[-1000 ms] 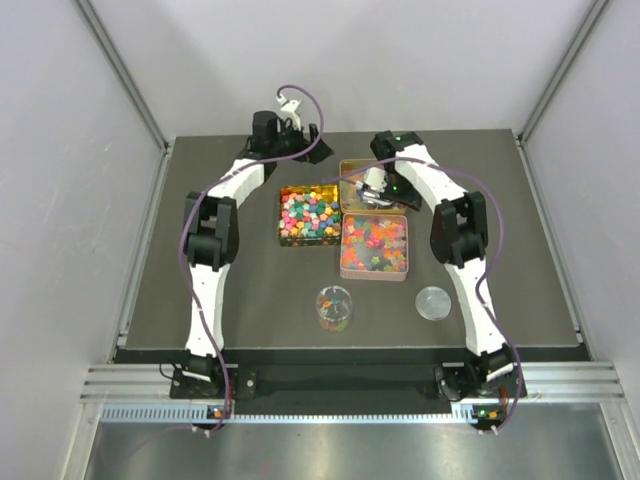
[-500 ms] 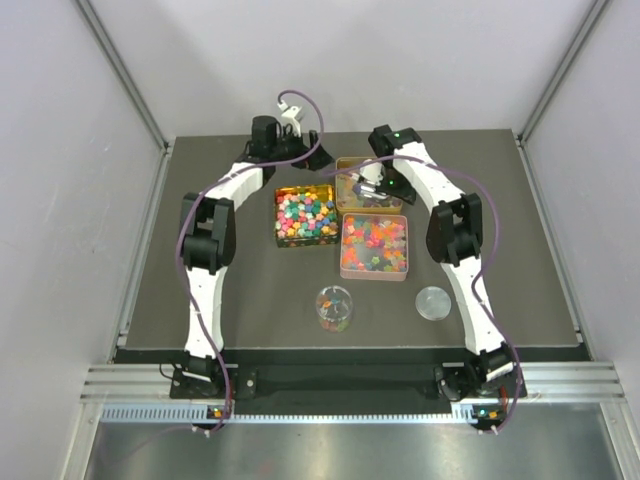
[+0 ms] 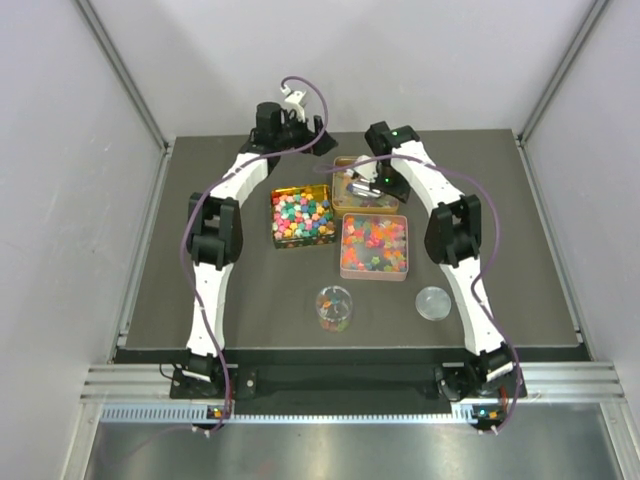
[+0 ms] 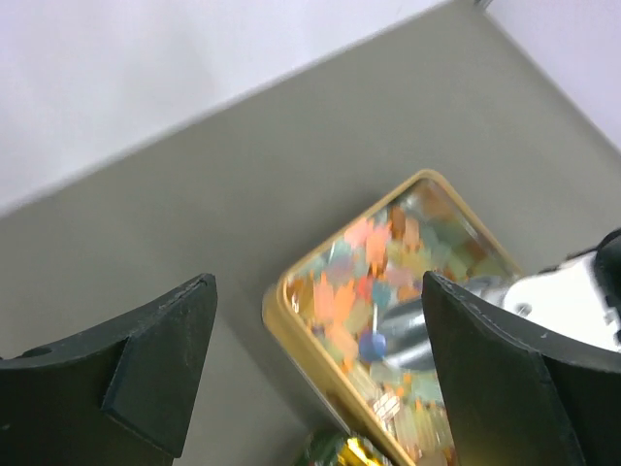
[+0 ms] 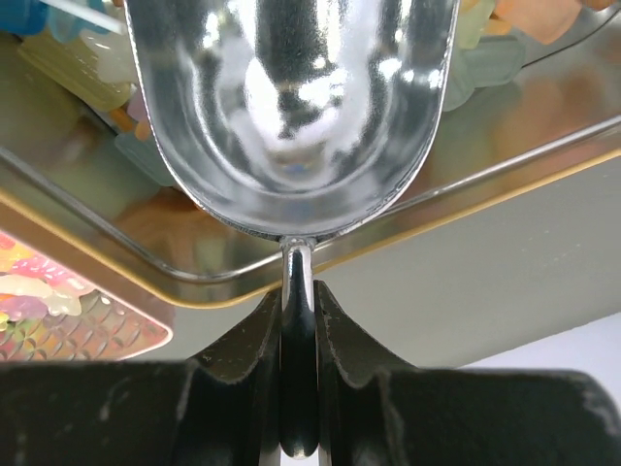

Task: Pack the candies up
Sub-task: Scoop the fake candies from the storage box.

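Observation:
The candies lie in four places: opaque cubes in a gold tin (image 3: 302, 216), translucent gummies in a pink tin (image 3: 375, 246) and a gold tray, and some in a small clear jar (image 3: 334, 308). My right gripper (image 3: 360, 182) (image 5: 299, 325) is shut on the handle of a shiny metal scoop (image 5: 291, 107). The scoop's bowl is empty and sits inside the mirror-like gold tray (image 3: 352, 200) (image 5: 485, 209). A few gummies (image 5: 490, 44) lie past the scoop. My left gripper (image 3: 303, 132) (image 4: 310, 374) hovers open and empty at the back, over the tray's rim (image 4: 291, 325).
A round clear lid (image 3: 433, 301) lies at the front right, beside the jar. The pink tin's corner (image 5: 58, 316) shows just in front of the tray. Grey walls close in the mat on three sides.
My left gripper has hardly moved. The right gripper with the scoop has shifted a little left in the tray.

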`<state>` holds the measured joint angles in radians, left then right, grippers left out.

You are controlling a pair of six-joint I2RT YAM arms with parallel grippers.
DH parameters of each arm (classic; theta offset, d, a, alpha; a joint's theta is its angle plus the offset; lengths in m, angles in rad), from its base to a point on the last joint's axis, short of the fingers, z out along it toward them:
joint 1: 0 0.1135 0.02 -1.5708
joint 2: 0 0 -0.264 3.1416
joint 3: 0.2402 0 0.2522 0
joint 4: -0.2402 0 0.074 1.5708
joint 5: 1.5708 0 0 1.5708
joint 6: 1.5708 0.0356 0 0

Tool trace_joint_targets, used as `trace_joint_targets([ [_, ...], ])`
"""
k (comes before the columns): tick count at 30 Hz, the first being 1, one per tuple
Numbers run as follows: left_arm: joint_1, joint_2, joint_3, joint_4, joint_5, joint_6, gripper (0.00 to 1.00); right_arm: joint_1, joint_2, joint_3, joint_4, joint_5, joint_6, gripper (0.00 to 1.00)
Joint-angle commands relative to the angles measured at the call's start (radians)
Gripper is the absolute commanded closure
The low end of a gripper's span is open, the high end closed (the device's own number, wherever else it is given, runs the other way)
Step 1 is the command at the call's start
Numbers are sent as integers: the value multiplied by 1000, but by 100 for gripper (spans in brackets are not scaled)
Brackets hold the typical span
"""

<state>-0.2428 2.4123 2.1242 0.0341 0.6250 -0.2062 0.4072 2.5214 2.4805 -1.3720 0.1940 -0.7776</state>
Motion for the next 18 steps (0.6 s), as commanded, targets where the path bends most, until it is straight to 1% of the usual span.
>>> trace_joint_targets([
  [1,-1,-126,-111,-17,-27,28,10,18,-157,-27,37,21,-40,100],
  [2,-1,-137,-125,-25,-42,39,10,15,-214,-95,59,34,-82,100],
  [5,-1,-166,-147,-77,-64,71,10,-2,-291,-184,125,87,-161,100],
  [8,2,-189,-142,-126,-76,112,10,-27,-293,-166,155,143,-230,100],
  [13,5,-173,-100,-184,-88,140,10,-47,-251,-97,237,202,-351,100],
  [18,5,-160,-90,-201,-96,149,10,-45,-225,-112,341,260,-501,100],
])
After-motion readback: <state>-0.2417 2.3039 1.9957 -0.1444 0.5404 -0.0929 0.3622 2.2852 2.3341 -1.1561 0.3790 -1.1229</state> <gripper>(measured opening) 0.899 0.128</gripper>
